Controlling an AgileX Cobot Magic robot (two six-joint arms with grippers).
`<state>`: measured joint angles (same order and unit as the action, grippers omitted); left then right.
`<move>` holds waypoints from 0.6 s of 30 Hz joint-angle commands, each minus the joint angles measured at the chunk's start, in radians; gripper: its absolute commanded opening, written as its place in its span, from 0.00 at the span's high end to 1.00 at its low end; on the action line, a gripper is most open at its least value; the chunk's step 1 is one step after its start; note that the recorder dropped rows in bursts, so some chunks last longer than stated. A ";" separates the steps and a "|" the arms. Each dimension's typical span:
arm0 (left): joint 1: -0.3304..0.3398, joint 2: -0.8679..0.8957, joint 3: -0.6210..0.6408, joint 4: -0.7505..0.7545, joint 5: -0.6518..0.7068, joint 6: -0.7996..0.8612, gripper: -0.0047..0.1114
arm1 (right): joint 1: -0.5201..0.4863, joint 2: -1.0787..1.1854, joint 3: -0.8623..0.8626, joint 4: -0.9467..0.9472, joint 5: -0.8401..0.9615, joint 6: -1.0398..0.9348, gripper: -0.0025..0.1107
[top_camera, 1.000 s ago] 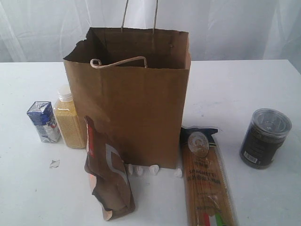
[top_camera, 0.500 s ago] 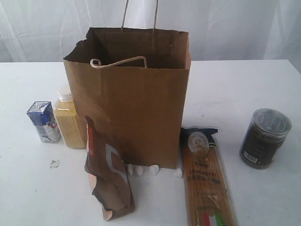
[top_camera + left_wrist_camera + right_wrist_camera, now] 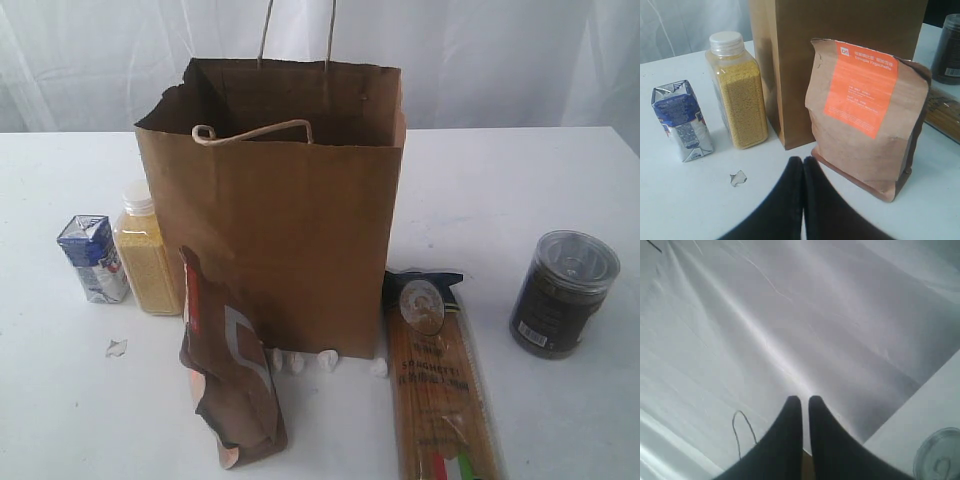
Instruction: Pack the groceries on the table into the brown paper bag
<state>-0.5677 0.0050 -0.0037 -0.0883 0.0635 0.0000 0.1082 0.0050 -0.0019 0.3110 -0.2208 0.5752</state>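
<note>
Left claw (image 3: 803, 161) pressed together, empty, well above the desk (image 3: 520, 180). Foil pouch (image 3: 865, 115) stands close ahead of it, long axis near upright, just in front of the brown paper bag (image 3: 290, 220), lower left of centre in the exterior frame. I judge the left arm nearer. Right claw (image 3: 805, 400) also together, empty, aimed at the white curtain (image 3: 790, 315).

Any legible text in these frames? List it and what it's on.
"SPAGHETTI": on the spaghetti packet, faint; the lines beneath it are blurred.
Brown-orange foil pouch: white print on orange, too small to read.
Small blue-white carton and dark clear-lidded jar: labels unreadable.
Brown paper bag: no print seen.
</note>
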 commanded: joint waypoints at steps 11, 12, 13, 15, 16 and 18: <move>-0.002 -0.005 0.004 -0.012 0.008 0.000 0.96 | 0.001 0.063 -0.333 -0.237 0.569 -0.148 0.93; -0.002 -0.005 0.004 -0.012 0.008 0.000 0.96 | 0.001 0.096 -0.376 -0.237 0.624 -0.195 0.93; -0.002 -0.005 0.004 -0.012 0.008 0.000 0.96 | 0.001 0.132 -0.420 -0.229 0.674 -0.242 0.93; -0.002 -0.005 0.004 -0.012 0.008 0.000 0.96 | 0.001 0.209 -0.500 -0.214 0.756 -0.343 0.92; -0.002 -0.005 0.004 -0.012 0.008 0.000 0.96 | 0.001 0.250 -0.543 -0.209 0.795 -0.401 0.89; -0.002 -0.005 0.004 -0.012 0.008 0.000 0.96 | 0.001 0.330 -0.629 -0.207 0.868 -0.475 0.80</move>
<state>-0.5677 0.0050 -0.0037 -0.0883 0.0635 0.0000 0.1082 0.2445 -0.5325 0.1003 0.5412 0.2205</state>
